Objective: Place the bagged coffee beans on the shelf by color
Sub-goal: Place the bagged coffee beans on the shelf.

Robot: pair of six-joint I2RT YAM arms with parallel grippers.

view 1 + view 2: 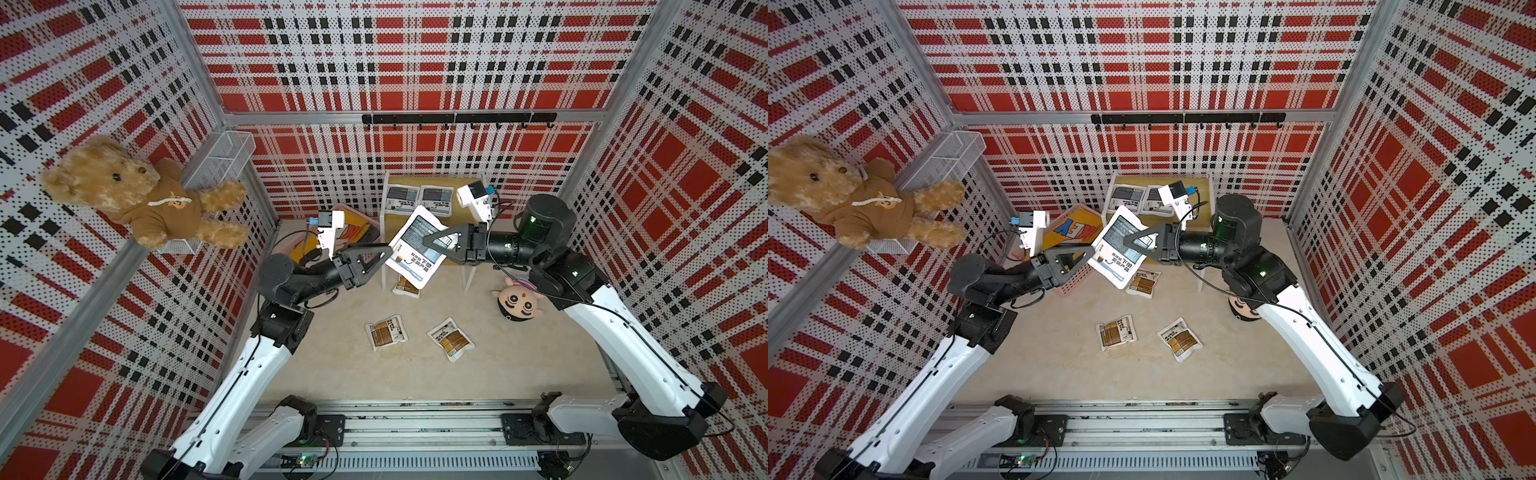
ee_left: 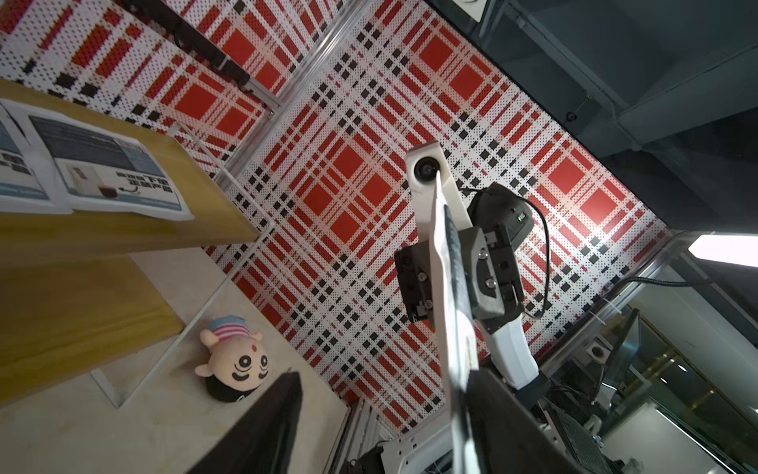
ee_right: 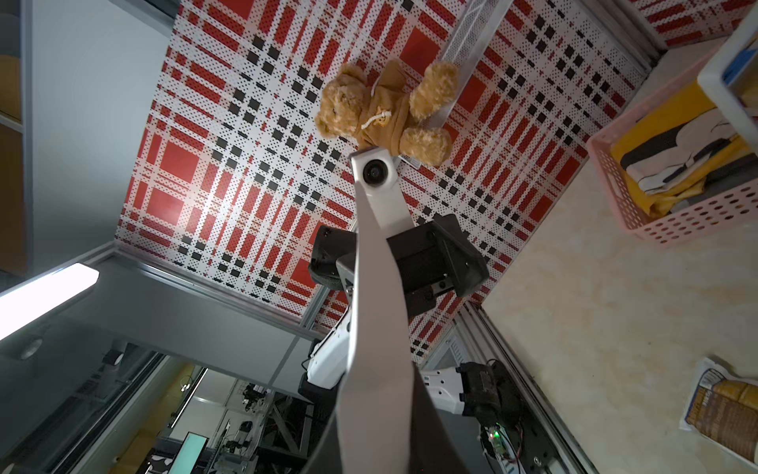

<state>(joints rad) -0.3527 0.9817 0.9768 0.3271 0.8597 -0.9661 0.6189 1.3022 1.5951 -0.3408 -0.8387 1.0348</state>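
Right gripper (image 1: 428,242): pressed onto the blue pouch (image 1: 415,259), pinching it in the air with its printed face up, in front of the shelf (image 2: 205,188) and above the bench (image 1: 332,374).
Left gripper (image 1: 387,250): jaws spread. Its tips sit at the held pouch's edge, and the left wrist view shows that edge between the fingers with no pinch on it.
Held pouch: clear of both bench and shelf, and tilted. In a top view it partly covers a brown pouch below.
Done: two shelved pouches (image 1: 402,198), both blue, lie flat side by side on the top board.
In hand: the third blue pouch, which I judge is bound for the same board.
Left: three brown pouches (image 1: 386,331), all on the bench. None is on the lower board (image 2: 82,312) as far as it shows.
Progress: by my reckoning about a third is done. The blue set is nearly complete and the brown set is not yet begun.
Count, blue: three, with two on the shelf and one held.
Count, brown: three. Two lie near each other in the open, and the third brown pouch (image 1: 1144,283) lies by the shelf's front leg.
Count, shelf: one, with two boards.
Count, other: one teddy (image 1: 137,191), one doll head (image 1: 517,303), one pink basket (image 3: 656,213).
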